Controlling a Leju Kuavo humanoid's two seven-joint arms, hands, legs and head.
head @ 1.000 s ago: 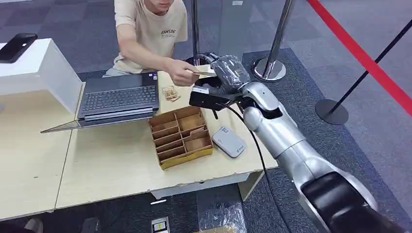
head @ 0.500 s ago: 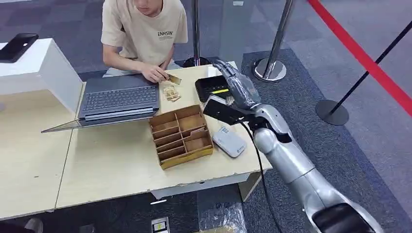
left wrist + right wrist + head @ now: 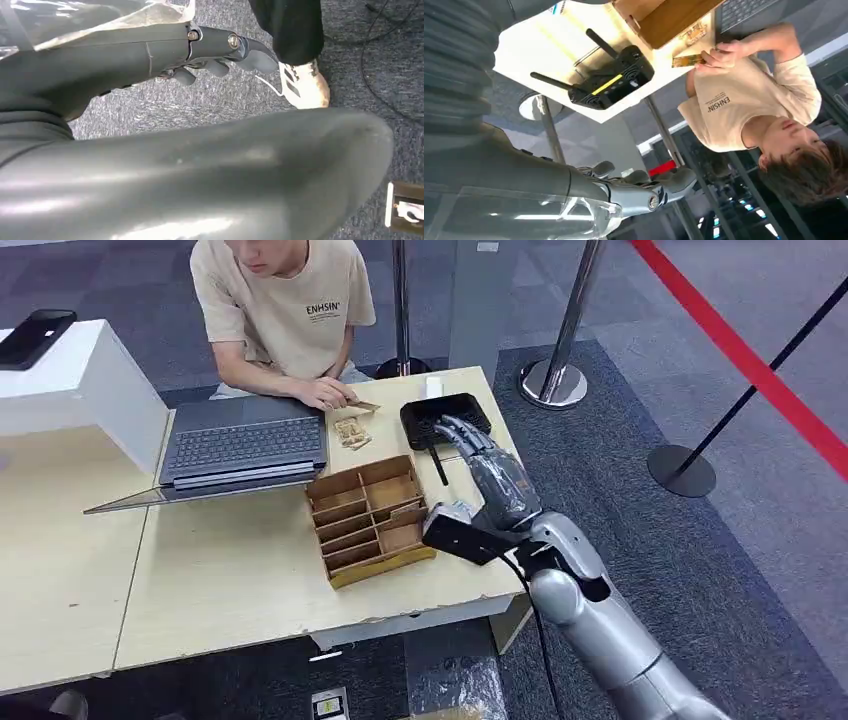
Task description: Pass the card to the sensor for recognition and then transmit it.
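Note:
The card [image 3: 362, 406] is a small tan rectangle pinched in the person's hand [image 3: 325, 393] at the table's far side, beside the laptop; the right wrist view also catches the card [image 3: 687, 60]. My right hand [image 3: 495, 475] hovers over the table's right part with fingers stretched out and nothing in it, well apart from the card. Its fingers [image 3: 644, 187] are spread. The grey sensor pad is mostly hidden under my right wrist. My left hand [image 3: 215, 50] hangs over the carpet, holding nothing.
A wooden divided box [image 3: 372, 520] stands just left of my right wrist. Beyond my fingertips lies a black router [image 3: 445, 420] with antennas. Laptop [image 3: 245, 445], loose cards [image 3: 350, 432], a white box [image 3: 85, 390] with a phone [image 3: 35, 335], and stanchions [image 3: 555, 380] surround.
The person took the card from my right hand and drew it back beside the laptop. My right arm pulled back toward me and lowered, its hand now empty.

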